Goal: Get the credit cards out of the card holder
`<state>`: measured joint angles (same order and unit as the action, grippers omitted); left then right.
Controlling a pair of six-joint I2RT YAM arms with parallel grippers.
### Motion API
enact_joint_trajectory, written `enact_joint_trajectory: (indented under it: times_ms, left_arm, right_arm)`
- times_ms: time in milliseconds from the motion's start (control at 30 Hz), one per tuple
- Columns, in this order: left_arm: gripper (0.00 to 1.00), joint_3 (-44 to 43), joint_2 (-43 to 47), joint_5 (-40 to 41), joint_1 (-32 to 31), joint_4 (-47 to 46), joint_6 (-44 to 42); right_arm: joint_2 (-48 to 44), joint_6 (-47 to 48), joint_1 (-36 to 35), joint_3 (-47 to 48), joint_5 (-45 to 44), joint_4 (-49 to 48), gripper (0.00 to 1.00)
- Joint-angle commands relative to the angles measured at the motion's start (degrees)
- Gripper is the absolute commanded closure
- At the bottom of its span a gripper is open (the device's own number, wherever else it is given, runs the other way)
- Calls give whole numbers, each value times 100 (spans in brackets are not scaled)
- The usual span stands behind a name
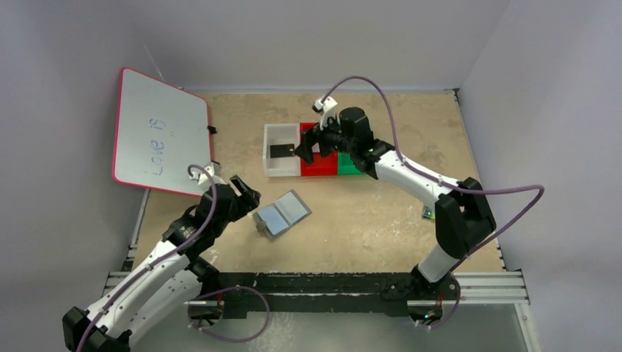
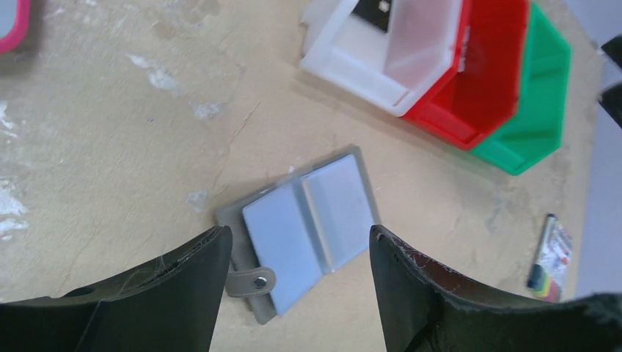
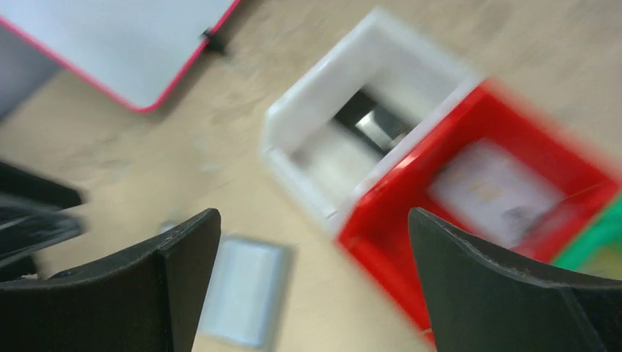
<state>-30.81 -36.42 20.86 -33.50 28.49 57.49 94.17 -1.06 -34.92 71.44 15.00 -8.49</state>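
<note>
Now the card holder (image 1: 282, 213) lies open on the worktop (image 1: 367, 220), left claw (image 1: 249, 196) spread at its nine o'clock; right claw (image 1: 303, 150) spread over the red tray (image 1: 319, 168).

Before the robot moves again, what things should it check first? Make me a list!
1. The card holder lies open on the table: ok.
2. The black card is inside the white tray: ok.
3. A pale card sits in the red tray: ok, though that view is blurred.
4. The right gripper is open with nothing between its fingers: ok.
5. The left gripper is open and holds nothing: ok.
6. Every card is out of the card holder: cannot tell.
</note>
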Motion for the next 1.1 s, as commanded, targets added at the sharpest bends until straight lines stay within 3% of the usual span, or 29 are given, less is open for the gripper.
enact_joint_trajectory:
  times_ms: [0, 67, 167, 367, 700, 800, 1067]
  left_arm:
    - [31, 233, -248, -116, -8, -55, 351]
    - [32, 390, -361, -310, -3, -277, 453]
    - [32, 544, -584, -576, -8, -595, 540]
    - [33, 569, -898, -670, -3, -690, 521]
    - [39, 767, -1395, -861, -8, -927, 388]
    - [40, 800, -1515, -864, -8, -935, 312]
    - [58, 966, -1777, -1048, -8, -1295, 254]
  right_arm:
    - [255, -3108, -38, -984, 1371, -738, 3]
    - [511, -3330, -264, -1064, 1407, -774, 18]
    - [761, -3214, -831, -771, 623, -210, 27]
    - [796, -3404, -1250, -638, -559, 300, 37]
    - [971, -3278, -1276, -648, -678, 620, 40]
    - [1114, -3251, -1280, -608, -515, 644, 47]
    - [1342, -3206, -1307, -503, -220, 679, 51]
